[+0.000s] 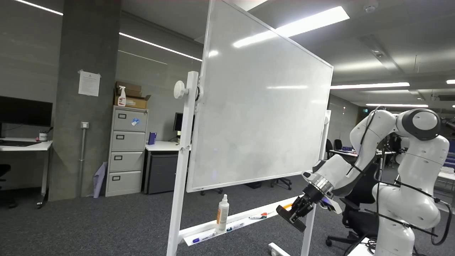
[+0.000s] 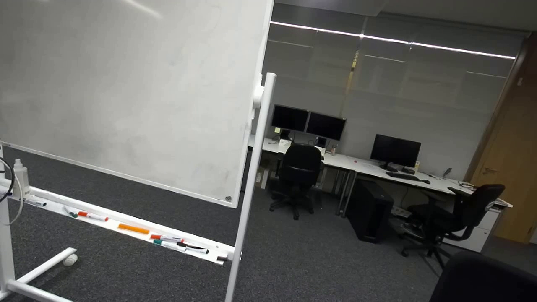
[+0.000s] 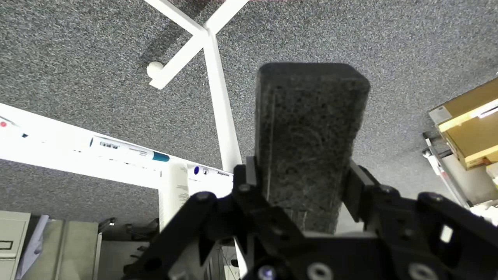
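Note:
My gripper [image 1: 298, 209] is shut on a dark, block-shaped eraser [image 3: 311, 136], with a finger on each of its long sides in the wrist view. The eraser's worn, speckled broad face shows there, and its far end juts out past the fingertips. In an exterior view the eraser [image 1: 287, 217] hangs tilted, lower than the bottom edge of the whiteboard [image 1: 256, 106] and apart from it. Just beyond it runs the white pen tray [image 2: 112, 223]. On this tray stand a spray bottle [image 1: 222, 215], several markers and an orange item [image 2: 133, 228].
White posts [image 1: 183, 156] hold the whiteboard, with feet on the carpet [image 3: 97, 77]. A black office chair [image 1: 366, 220] stands close behind the arm. A cardboard box [image 3: 472, 124] shows at the right of the wrist view. Desks with monitors [image 2: 395, 150] stand farther back.

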Motion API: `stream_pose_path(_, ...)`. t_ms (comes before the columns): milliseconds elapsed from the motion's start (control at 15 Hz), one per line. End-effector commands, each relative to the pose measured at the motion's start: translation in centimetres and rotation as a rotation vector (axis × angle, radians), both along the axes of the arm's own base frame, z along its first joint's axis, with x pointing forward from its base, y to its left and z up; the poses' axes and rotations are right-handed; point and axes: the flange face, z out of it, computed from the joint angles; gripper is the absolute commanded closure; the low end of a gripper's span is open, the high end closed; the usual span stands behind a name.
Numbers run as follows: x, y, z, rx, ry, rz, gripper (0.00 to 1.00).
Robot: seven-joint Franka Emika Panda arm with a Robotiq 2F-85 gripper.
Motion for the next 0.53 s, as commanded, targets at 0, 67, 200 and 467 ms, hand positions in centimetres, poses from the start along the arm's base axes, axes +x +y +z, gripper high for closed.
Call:
stream_pose_path(0, 0.0, 0.0, 0.0, 0.0, 0.0, 0.0, 0.45)
stream_pose_path(67, 0.0, 0.0, 0.0, 0.0, 0.0, 0.0, 0.45)
stream_pose_path(200, 0.8, -0.1, -0.2, -0.015, -0.006, -0.04, 0.7)
stream_pose_path(467, 3.6, -2.5, 0.3, -0.031, -0.042, -0.244, 0.7)
